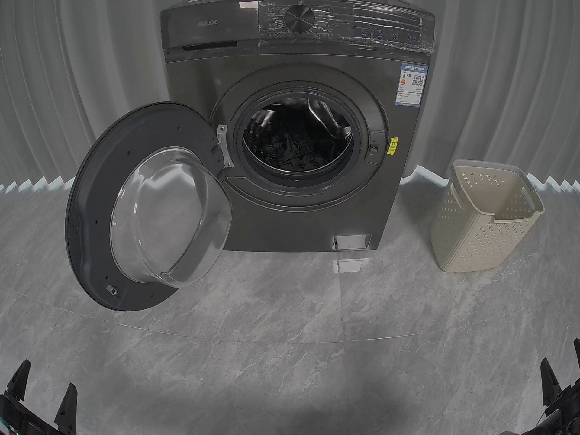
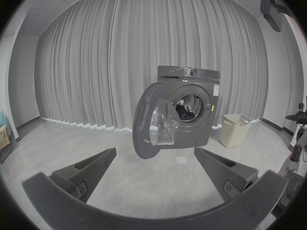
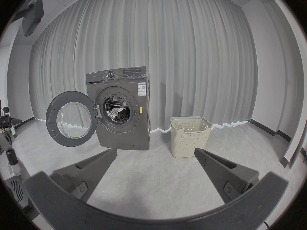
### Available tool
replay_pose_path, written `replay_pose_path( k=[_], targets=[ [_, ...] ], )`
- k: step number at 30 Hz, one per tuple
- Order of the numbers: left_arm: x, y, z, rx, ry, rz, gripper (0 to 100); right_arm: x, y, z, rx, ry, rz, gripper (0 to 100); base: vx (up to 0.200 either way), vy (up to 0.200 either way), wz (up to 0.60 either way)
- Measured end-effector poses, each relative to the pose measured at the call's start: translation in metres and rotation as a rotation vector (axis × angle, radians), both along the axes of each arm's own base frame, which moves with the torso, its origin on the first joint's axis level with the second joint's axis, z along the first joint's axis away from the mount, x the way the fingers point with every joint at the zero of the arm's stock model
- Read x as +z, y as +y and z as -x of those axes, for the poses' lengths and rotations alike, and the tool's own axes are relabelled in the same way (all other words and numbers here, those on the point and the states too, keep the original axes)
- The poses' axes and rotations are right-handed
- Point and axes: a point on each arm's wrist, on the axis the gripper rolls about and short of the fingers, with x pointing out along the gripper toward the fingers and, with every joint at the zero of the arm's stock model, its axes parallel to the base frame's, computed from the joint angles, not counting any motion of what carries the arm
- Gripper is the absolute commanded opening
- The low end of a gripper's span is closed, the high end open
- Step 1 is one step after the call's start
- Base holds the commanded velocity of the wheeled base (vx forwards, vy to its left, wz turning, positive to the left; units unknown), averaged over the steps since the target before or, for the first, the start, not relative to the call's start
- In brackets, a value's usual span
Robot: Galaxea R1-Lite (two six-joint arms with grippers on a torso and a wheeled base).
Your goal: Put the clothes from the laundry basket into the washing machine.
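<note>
Jaws, head view: your left gripper [image 1: 45,388] and right gripper [image 1: 560,367] sit low at the near corners. Both are spread apart, grasping nothing, well apart from the washing machine [image 1: 296,49].
Washing machine, head view: it stands on the floor [image 1: 302,345] against a curtain [image 1: 90,61], with its door [image 1: 90,212] swung wide to your left.
Clothes, head view: dark clothes [image 1: 293,146] lie inside the drum.
Laundry basket, head view: the laundry basket [image 1: 477,243] is upright on the floor near the washing machine's right side, not touching it. You can see its perforated inner walls.
Left wrist view: your left jaws are released, fingers [image 2: 92,166] wide with floor between them. Ahead is the washing machine [image 2: 208,134], door [image 2: 142,125] open and clothes [image 2: 184,114] in the drum, with the laundry basket [image 2: 235,134] beside it.
Right wrist view: your right jaws are released, fingers [image 3: 227,173] wide over the floor. The washing machine [image 3: 140,128] has clothes [image 3: 120,114] in the drum, and the laundry basket [image 3: 188,141] stands beside it.
</note>
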Motion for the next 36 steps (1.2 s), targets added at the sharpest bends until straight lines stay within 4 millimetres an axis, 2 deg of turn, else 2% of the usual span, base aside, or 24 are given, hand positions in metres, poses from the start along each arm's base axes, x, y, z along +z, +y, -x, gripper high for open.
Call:
replay_pose_path(
  k=[15, 30, 36],
  targets=[
    [0.0, 0.0001, 0.0, 0.005, 0.0, 0.001, 100, 0.0001, 0.0, 0.0, 0.0, 0.0, 0.001, 100, 0.0, 0.0, 0.0],
    [0.0002, 0.0001, -0.0001, 0.003, 0.0, 0.004, 100, 0.0002, 0.0, 0.0, 0.0, 0.0, 0.0, 100, 0.0, 0.2, 0.0],
    [0.0002, 0.0, -0.0001, -0.002, 0.0, 0.006, 100, 0.0002, 0.0, -0.0001, 0.0, 0.0, 0.0, 100, 0.0, 0.0, 0.0]
  ],
)
